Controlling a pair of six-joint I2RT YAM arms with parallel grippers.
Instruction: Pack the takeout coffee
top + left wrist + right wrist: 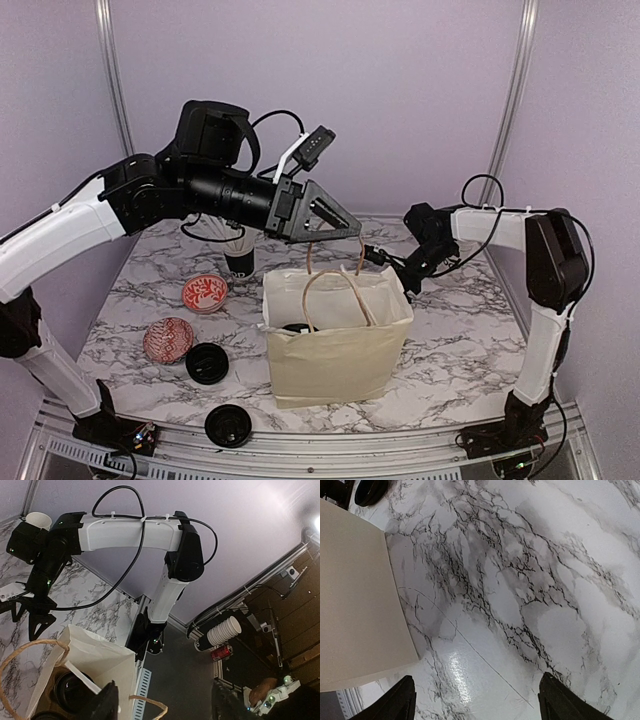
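1. Beneath the paper bag (340, 360): white marble-veined table (460, 340), bearing everything else.
2. At mid-table: the bag itself, cream, upright, mouth open, two cord handles raised above the rim.
3. Directly above the bag's mouth: left end effector (340, 225), tilted slightly downward toward the bag's right side, fingers (107, 702) apart, nothing between them.
4. Near the bag's right rear corner: right end effector (385, 258), low over bare marble, fingers (402, 697) spread wide, gripping nothing.
5. Left of the bag: two red-patterned bowls (205, 293), one level with the bag's rear edge, the other farther left and nearer the front.
6. Behind the bag, to its left: black cup of white sticks (238, 262), partly hidden by the left arm.
7. Inside the bag, toward its left wall: takeout coffee (297, 328), only its round black lid showing.
8. Just left of the bag's front corner: loose black lid (207, 363); second loose lid (228, 425) farther forward, by the table's near edge.
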